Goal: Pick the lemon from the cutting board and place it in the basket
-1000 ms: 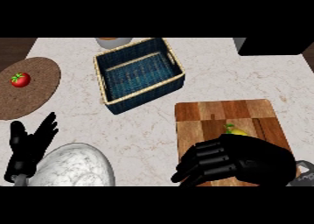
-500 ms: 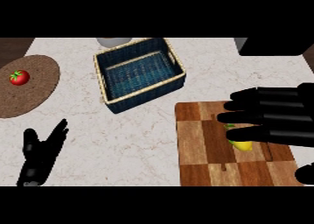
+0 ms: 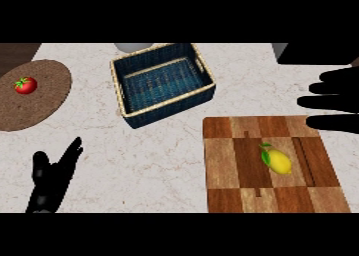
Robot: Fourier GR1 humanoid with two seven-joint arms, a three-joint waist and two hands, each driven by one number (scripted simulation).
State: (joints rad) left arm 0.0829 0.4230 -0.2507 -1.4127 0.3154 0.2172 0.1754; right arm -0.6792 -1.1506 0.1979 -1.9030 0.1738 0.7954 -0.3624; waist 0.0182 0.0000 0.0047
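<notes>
Lying on the cutting board is the lemon, a small yellow oval with a green leaf at its upper left end, tilted a little from upper left to lower right. It sits near the middle of the board, touched by nothing. The board is made of wooden blocks in lighter and darker brown and fills the lower right of the head view.

Up and to the left of the board, well apart from the lemon, stands the basket, dark blue weave with a pale straw rim, set at an angle to the counter's edges. The counter is pale marble with faint grey veins. At the far left lies a round brown mat with a red tomato on its upper part. Just behind the basket a grey rounded object shows only in part.

The right hand comes in from the right edge, above the board's upper right corner, its fingers straight and spread, pointing left, holding nothing and clear of the lemon. The left hand shows at the lower left over bare counter, fingers straight and pointing up, at rest.
</notes>
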